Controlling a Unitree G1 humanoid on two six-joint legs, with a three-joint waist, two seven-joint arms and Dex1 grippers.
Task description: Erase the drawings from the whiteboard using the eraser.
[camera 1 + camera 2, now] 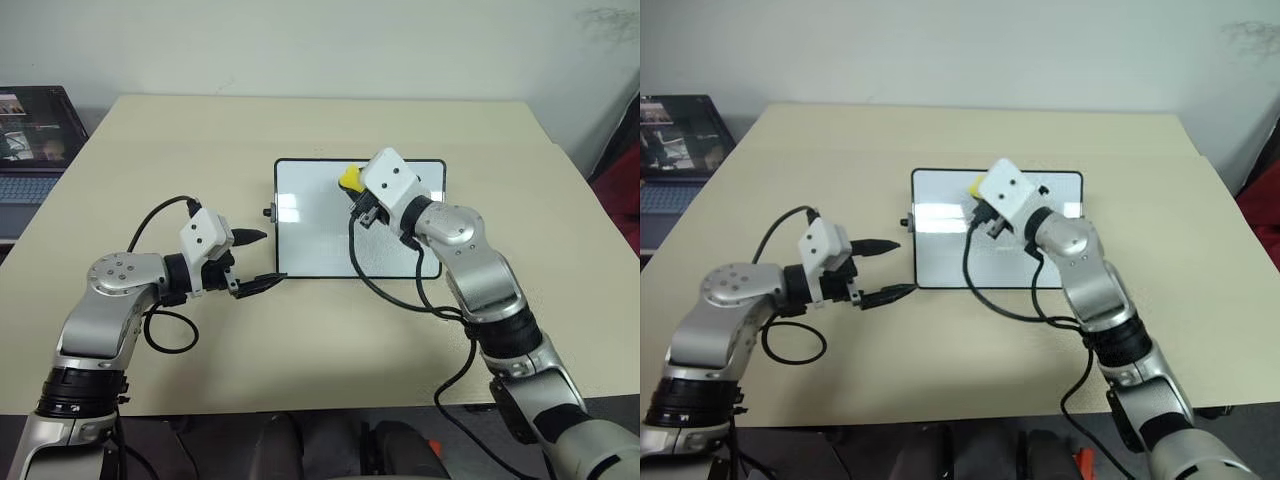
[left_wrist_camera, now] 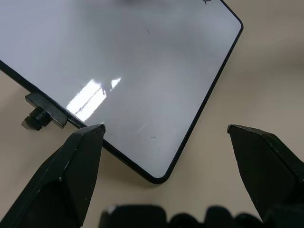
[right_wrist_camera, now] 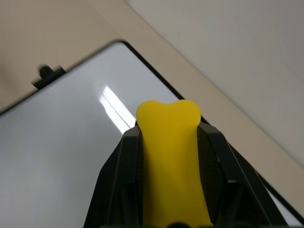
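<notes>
Yellow eraser (image 1: 349, 179) pinched tight between the right gripper (image 1: 355, 192) fingers, held above the far half of the whiteboard (image 1: 310, 235) in the left eye view. Board lies flat on the tan table (image 1: 300, 130), long side across, small black knob (image 1: 268, 212) on its left short edge. Left gripper (image 1: 256, 260) waits just off the board's near left corner, fingers spread, holding nothing. Laptop (image 1: 35, 140) sits at the table's far left edge.

Right eye view: same layout. Visible board surface reads clean white apart from glare; the right wrist and its cable cover part of the right half, so that patch cannot be checked.

Left wrist view: both black fingers wide apart, framing the board's rounded near corner. Surface here is bare save a couple of faint specks. One small dark mark (image 2: 207, 2) sits at the far edge of the board, cut off; likely a remnant or part of the drawings, cannot tell which.

Right wrist view: eraser fills the gap between the fingers, its rounded tip poking out past them, apparently lifted off the board. Board below shows white, no marks.

Judgement: most of the erasing looks done. Left: that far-edge mark, plus whatever the arm hides.
</notes>
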